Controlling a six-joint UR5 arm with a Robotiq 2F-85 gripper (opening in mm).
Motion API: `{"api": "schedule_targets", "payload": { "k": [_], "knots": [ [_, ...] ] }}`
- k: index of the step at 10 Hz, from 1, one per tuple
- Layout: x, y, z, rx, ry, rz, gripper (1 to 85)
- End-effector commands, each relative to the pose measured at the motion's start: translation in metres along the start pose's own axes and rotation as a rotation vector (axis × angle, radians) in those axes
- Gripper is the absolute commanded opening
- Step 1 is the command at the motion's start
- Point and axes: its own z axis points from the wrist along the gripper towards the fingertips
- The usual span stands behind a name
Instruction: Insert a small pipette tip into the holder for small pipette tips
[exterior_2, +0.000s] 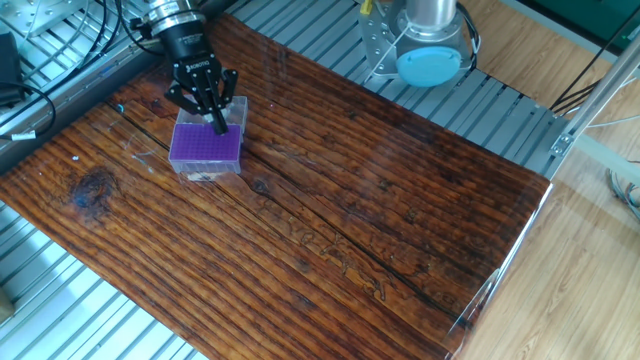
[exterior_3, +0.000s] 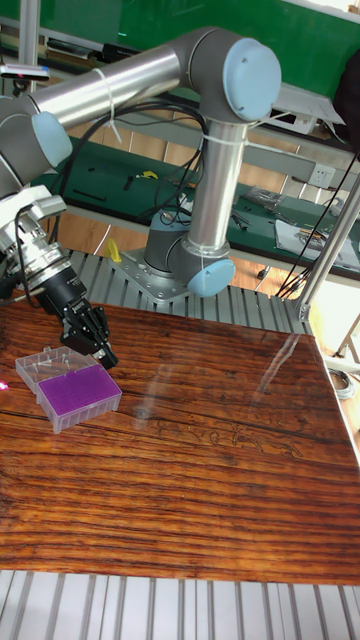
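— Holder for small pipette tips (exterior_2: 205, 146): position?

— Near the desk's (exterior_2: 330, 210) far left corner, purple grid up, clear lid open behind.

— Gripper (exterior_2: 219, 122)?

— Over the holder's far right corner, fingers drawn narrow, angled down. Whether a tip sits between them, I cannot tell; too small.

— Deciding relation?

— Grid lies directly below and slightly left of the fingertips; descent looks the likely need.

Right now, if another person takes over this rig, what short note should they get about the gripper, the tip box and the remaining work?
Gripper: over the far edge of the purple-topped tip box, fingers pointing down; it is nearly shut, but the pictures do not show if it is holding a tip.
Tip box: near the far left corner of the wooden table, with its clear lid open beside it.
Done: gripper brought to the box.
Left: confirm a tip goes into a hole, then lift away.
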Motion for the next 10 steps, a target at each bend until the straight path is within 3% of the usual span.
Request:
{"api": "schedule_targets", "payload": {
  "k": [1,4,10],
  "knots": [
    [-0.002,-0.004,-0.001,0.004,-0.015,0.005,11.3],
    [-0.004,-0.011,0.004,0.018,-0.048,0.004,10.7],
    [0.000,-0.012,0.013,0.019,-0.055,0.010,11.0]
  ]
}}
